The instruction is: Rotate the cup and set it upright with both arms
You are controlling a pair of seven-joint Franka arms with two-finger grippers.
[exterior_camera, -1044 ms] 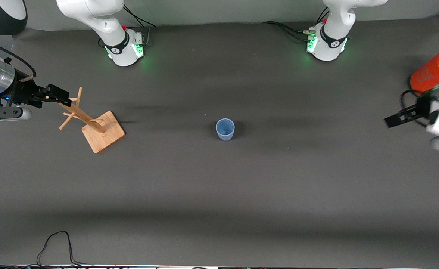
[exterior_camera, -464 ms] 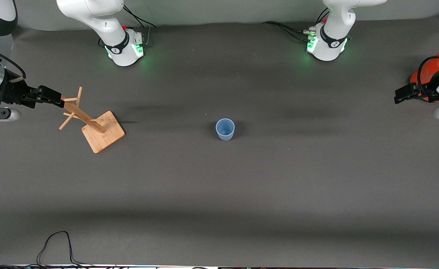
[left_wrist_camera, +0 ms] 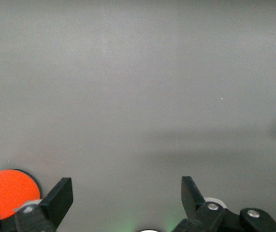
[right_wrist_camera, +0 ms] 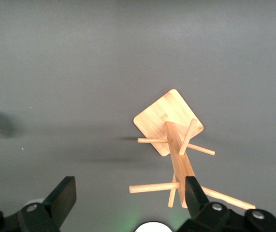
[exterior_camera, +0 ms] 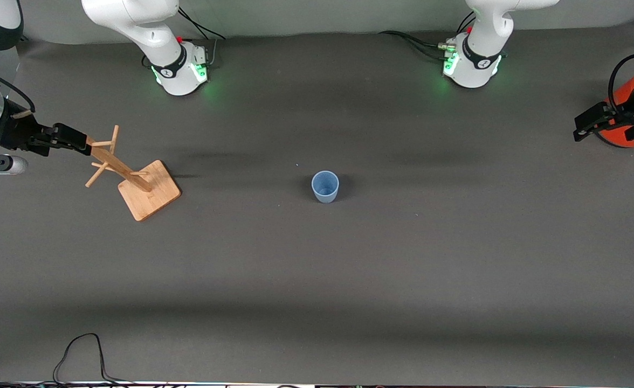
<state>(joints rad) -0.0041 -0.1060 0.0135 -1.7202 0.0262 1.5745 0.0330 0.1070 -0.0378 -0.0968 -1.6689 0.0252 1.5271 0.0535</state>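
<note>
Cup (exterior_camera: 325, 186) is sitting upright mid-table, mouth up, well apart from both arms. Wooden rack (exterior_camera: 131, 175) is standing toward the right arm's end. Right gripper (right_wrist_camera: 128, 193) is hovering over the rack, jaws apart; left gripper (left_wrist_camera: 126, 193) over the orange can (exterior_camera: 621, 116), jaws apart. Risk: a descending right gripper toppling the rack.
</note>
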